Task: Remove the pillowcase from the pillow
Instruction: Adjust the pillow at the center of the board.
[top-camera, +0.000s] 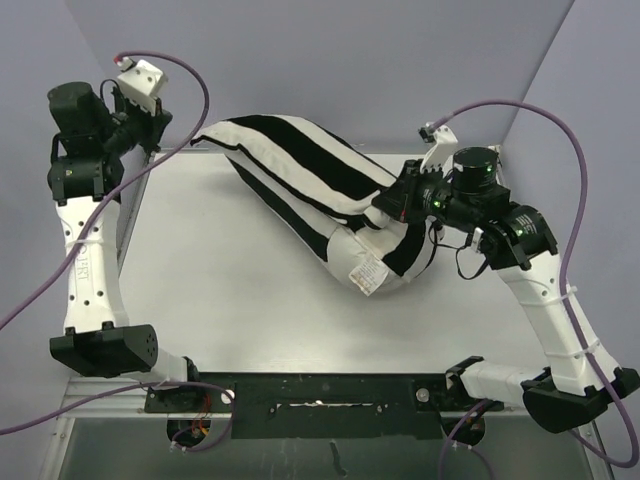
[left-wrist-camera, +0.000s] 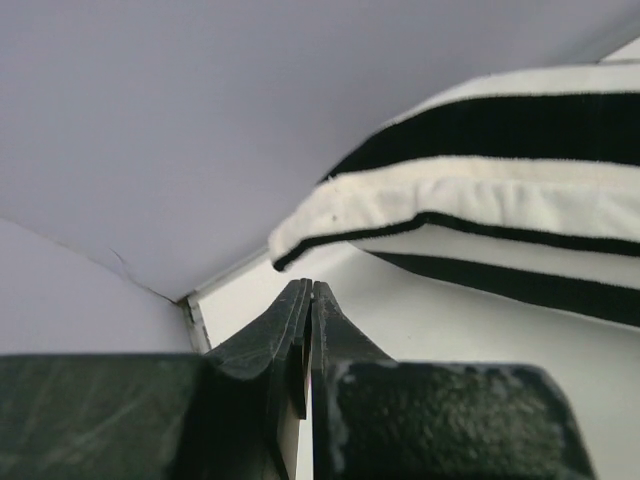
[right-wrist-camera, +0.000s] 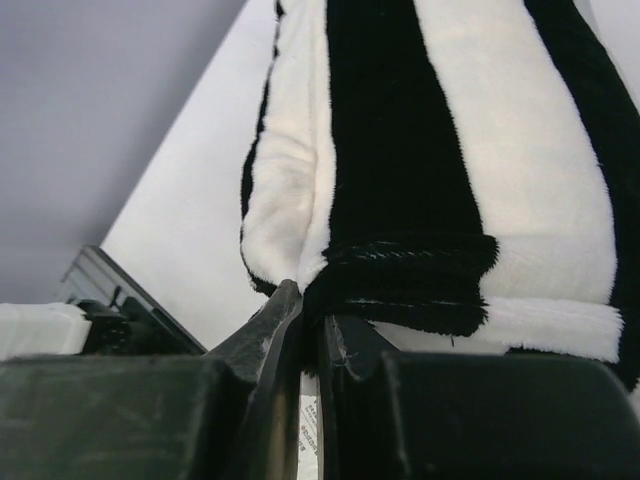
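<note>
The pillowcase (top-camera: 300, 170), with broad black and white stripes, is held up diagonally above the white table (top-camera: 220, 270) from the back to the right. At its near end the plain white pillow (top-camera: 352, 258) bulges out, showing a small printed label (top-camera: 368, 272). My right gripper (top-camera: 385, 208) is shut on the black hem of the pillowcase (right-wrist-camera: 400, 270) at that end; the right wrist view has the fabric pinched between the fingertips of the right gripper (right-wrist-camera: 305, 300). My left gripper (top-camera: 158, 135) hovers at the back left corner, shut and empty. In the left wrist view the left gripper (left-wrist-camera: 308, 288) points at the far corner of the pillowcase (left-wrist-camera: 480, 200).
Grey walls (top-camera: 330, 60) close the table in at the back and on both sides. The table's back left corner edge (left-wrist-camera: 195, 310) lies far below the left gripper. A black rail (top-camera: 320, 392) runs between the arm bases along the near edge.
</note>
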